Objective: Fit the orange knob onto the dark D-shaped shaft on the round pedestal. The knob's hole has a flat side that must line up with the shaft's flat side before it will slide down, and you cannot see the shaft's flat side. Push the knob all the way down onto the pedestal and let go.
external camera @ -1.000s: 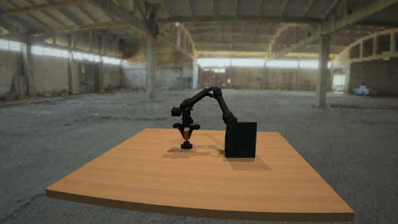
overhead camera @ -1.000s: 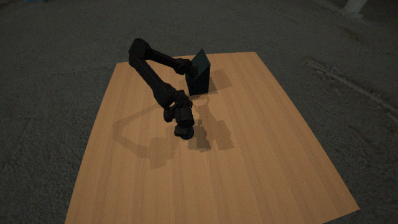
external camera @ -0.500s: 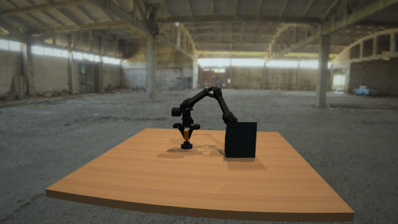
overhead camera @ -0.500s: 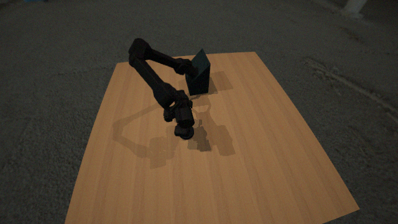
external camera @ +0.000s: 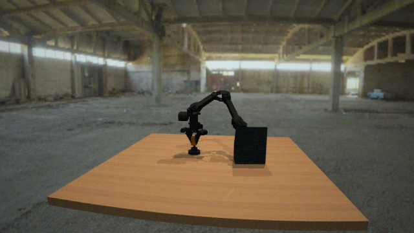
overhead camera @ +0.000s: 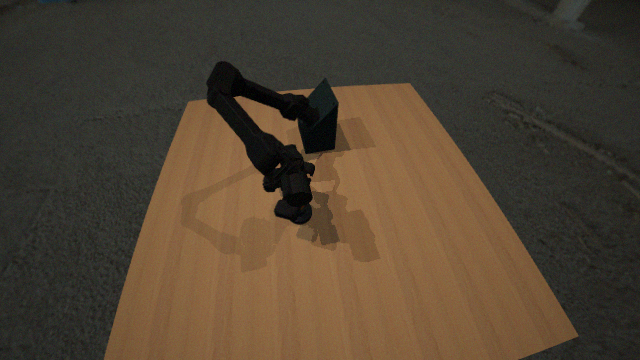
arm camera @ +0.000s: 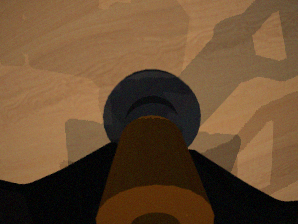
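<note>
You have the orange knob [overhead camera: 302,207] [external camera: 193,140] [arm camera: 152,160] gripped in the pincer [external camera: 193,141] [arm camera: 152,153], upright and left of centre in the exterior view. It looks rigid and probably light, unlikely to crush; its smooth, rounded side may slip or twist if the shaft resists. Your best hold is across opposite sides, fairly high, leaving the lower end free to slide down.

In the wrist view the knob runs from the bottom edge up to the middle, between the two dark fingers, its near end showing a round recess. Its far end overlaps the round pedestal [overhead camera: 301,215] [external camera: 194,152] [arm camera: 112,117] just above the frame's middle. In the exterior view the knob stands above the pedestal, not seated; you cannot tell whether the flats line up.
</note>
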Controlling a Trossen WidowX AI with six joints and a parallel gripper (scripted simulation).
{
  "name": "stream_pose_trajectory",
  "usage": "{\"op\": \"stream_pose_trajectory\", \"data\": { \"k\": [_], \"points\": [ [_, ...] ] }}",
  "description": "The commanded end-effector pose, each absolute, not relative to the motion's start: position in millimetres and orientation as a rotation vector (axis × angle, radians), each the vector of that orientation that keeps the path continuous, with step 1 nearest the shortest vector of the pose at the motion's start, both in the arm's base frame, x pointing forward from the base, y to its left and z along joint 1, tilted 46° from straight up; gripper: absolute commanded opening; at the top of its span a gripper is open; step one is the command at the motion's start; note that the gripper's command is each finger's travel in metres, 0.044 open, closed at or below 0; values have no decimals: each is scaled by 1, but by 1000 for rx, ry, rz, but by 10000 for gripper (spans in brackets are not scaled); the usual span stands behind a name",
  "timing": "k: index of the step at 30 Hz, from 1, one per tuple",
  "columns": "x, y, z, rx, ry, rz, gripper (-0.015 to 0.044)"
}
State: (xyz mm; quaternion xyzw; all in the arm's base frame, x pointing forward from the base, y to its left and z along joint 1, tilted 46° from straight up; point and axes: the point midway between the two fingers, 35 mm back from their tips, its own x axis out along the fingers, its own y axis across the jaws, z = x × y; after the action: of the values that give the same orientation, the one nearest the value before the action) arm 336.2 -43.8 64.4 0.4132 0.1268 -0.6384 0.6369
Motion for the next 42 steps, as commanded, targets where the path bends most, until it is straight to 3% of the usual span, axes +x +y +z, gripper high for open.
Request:
{"op": "stream_pose_trajectory", "data": {
  "k": [1, 42],
  "points": [
    [335, -44, 64, 949, 284, -1460, 0],
    [335, -45, 63, 1117, 133, -1510, 0]
  ]
}}
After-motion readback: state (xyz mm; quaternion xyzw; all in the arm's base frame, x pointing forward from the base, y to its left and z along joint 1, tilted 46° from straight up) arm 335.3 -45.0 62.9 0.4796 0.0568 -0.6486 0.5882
